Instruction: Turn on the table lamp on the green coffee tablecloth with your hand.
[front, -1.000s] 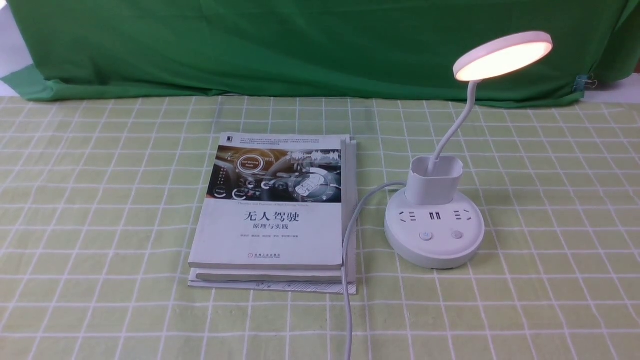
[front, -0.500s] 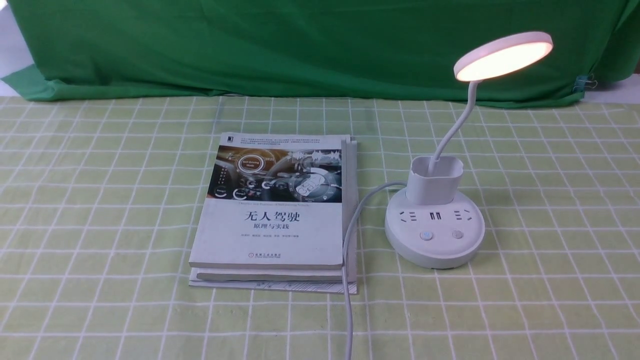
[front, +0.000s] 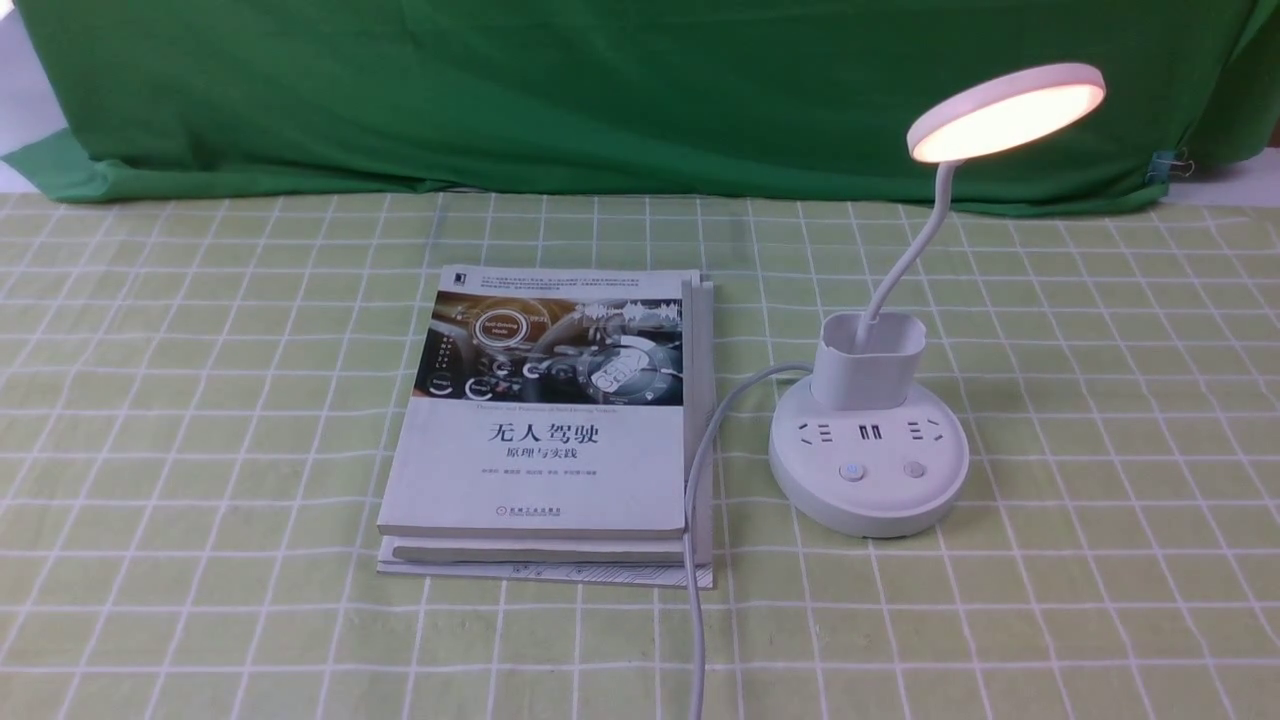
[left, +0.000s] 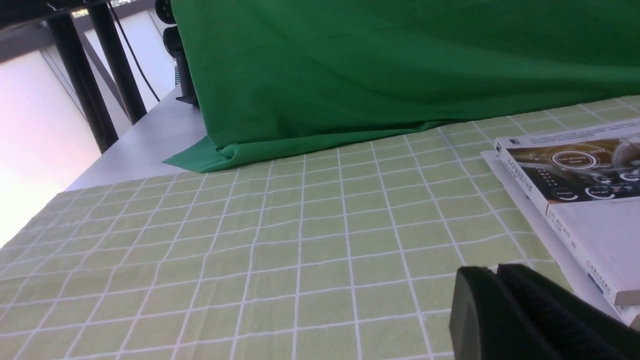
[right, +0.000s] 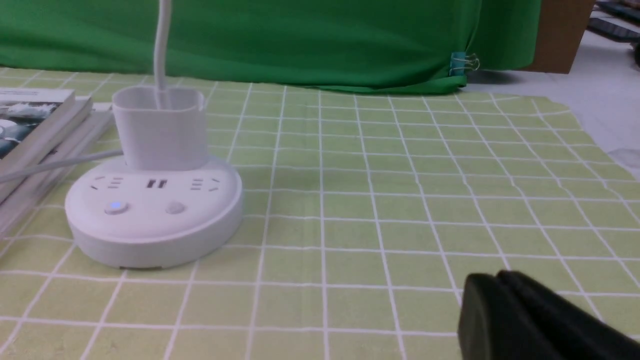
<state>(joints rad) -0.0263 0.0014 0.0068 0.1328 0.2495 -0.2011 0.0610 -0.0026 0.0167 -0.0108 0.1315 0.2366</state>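
The white table lamp (front: 868, 470) stands on the pale yellow-green checked tablecloth (front: 1100, 420), right of centre. Its disc head (front: 1005, 110) glows warm. In the right wrist view the lamp's base (right: 155, 210) shows a blue-lit button (right: 116, 206) beside an unlit one. No arm shows in the front view. My right gripper (right: 492, 280) is shut and empty, low over the cloth and well apart from the base. My left gripper (left: 492, 272) is shut and empty, low over the cloth (left: 300, 240) beside the books.
A stack of books (front: 550, 420) lies left of the lamp; it also shows in the left wrist view (left: 575, 190). The lamp's white cord (front: 695, 520) runs along the books to the front edge. A dark green backdrop cloth (front: 600, 90) hangs behind.
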